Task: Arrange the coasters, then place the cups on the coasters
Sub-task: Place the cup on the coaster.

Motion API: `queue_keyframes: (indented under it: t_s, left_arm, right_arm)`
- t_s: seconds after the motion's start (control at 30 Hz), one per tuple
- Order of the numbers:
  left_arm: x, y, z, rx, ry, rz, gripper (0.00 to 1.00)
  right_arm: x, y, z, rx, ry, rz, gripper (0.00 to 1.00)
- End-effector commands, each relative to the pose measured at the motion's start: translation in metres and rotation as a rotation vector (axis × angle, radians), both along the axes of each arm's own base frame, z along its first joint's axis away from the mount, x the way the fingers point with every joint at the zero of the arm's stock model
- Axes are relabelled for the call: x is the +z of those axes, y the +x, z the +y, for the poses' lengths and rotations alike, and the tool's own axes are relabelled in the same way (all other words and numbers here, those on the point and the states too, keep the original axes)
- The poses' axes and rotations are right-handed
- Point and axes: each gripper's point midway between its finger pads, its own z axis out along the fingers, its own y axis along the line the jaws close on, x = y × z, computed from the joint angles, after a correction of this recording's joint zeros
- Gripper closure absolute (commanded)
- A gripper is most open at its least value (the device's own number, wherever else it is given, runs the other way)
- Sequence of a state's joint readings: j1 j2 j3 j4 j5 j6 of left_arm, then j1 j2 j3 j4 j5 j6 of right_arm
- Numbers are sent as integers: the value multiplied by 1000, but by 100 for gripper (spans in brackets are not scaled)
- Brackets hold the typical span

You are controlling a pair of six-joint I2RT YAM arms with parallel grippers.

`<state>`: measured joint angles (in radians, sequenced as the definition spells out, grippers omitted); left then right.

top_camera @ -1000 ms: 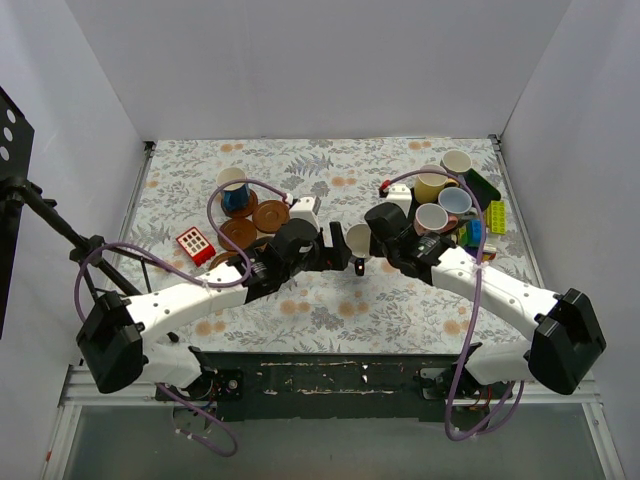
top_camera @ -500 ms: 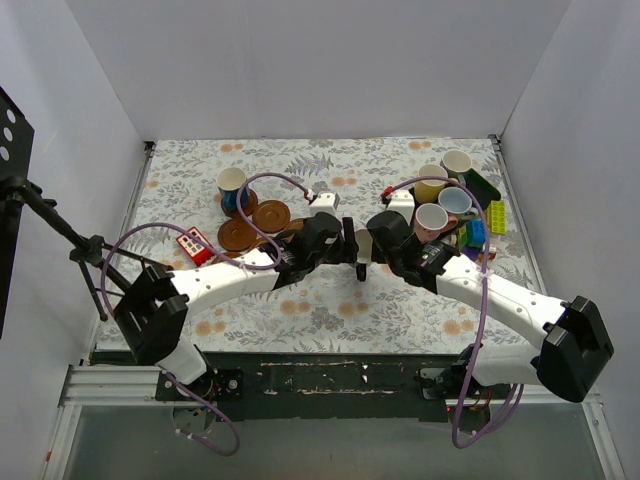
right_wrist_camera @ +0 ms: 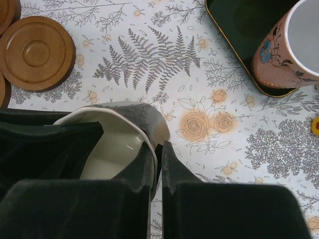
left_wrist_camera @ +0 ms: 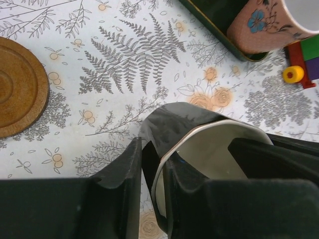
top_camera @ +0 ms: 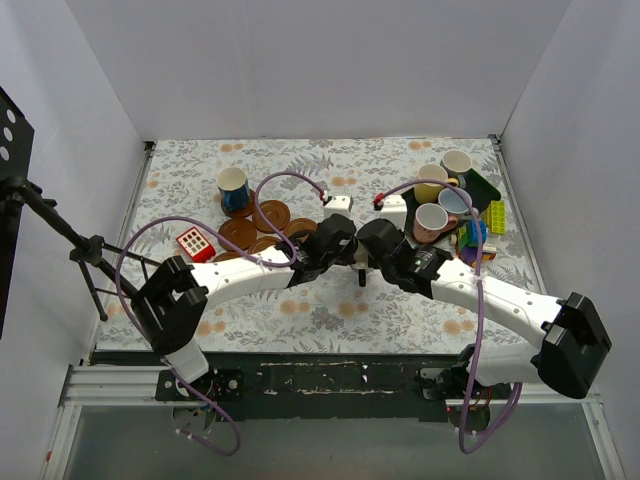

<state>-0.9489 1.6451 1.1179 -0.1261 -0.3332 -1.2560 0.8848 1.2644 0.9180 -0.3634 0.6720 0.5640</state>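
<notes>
left jaws, right jaws: clamped on dark cup [left_wrist_camera: 184,124] rim | pink cup [right_wrist_camera: 279,55] on green tray [right_wrist_camera: 234,25]

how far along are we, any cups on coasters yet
Done: the blue cup seems to sit on one of the coasters. In hand: the left gripper and right gripper both pinch the rim of one dark cup. Left: the coasters lie bunched together, four cups wait at right.

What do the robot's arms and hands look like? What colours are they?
The left arm and right arm are smooth white tubes with chunky black joints. Thin purple cables loop along both of them. The left hand and right hand each have two flat, matte black fingers.
</notes>
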Motion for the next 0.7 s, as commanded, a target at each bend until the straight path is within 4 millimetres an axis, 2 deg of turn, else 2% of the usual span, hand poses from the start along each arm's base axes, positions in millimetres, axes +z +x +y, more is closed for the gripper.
queue_keyframes:
  t_s: [0.0, 0.03, 0.1, 0.17, 0.2, 0.27, 0.37, 0.47, 0.57, 0.67]
  left_arm:
    - [22, 6, -5, 6, -24, -47, 96]
    - [22, 6, -6, 5, -21, -47, 100]
    - [21, 6, -5, 1, -7, -51, 100]
    - [22, 6, -5, 0, 15, -61, 100]
    - [22, 7, -4, 4, 23, -63, 100]
    - [26, 9, -3, 17, 34, -71, 100]
    - [35, 14, 0, 33, 60, -88, 100]
    - [44, 20, -2, 26, 98, -104, 100]
    - [54, 26, -2, 16, 138, -122, 100]
    - [56, 34, 11, 19, 173, -114, 100]
  right_arm:
    - [28, 13, 6, -52, 77, -94, 99]
    - [28, 13, 6, -53, 76, -96, 99]
    - [26, 12, 5, -55, 62, -92, 99]
    - [25, 12, 2, -69, 43, -89, 92]
    - [24, 11, -1, -77, 36, -85, 88]
    - [24, 9, -3, -82, 29, -79, 74]
    - [26, 5, -7, -84, 36, -71, 57]
    - [34, 1, -10, -73, 55, -80, 47]
    - [42, -5, -21, -81, 45, -96, 45]
    - [57, -12, -34, -81, 54, -123, 45]
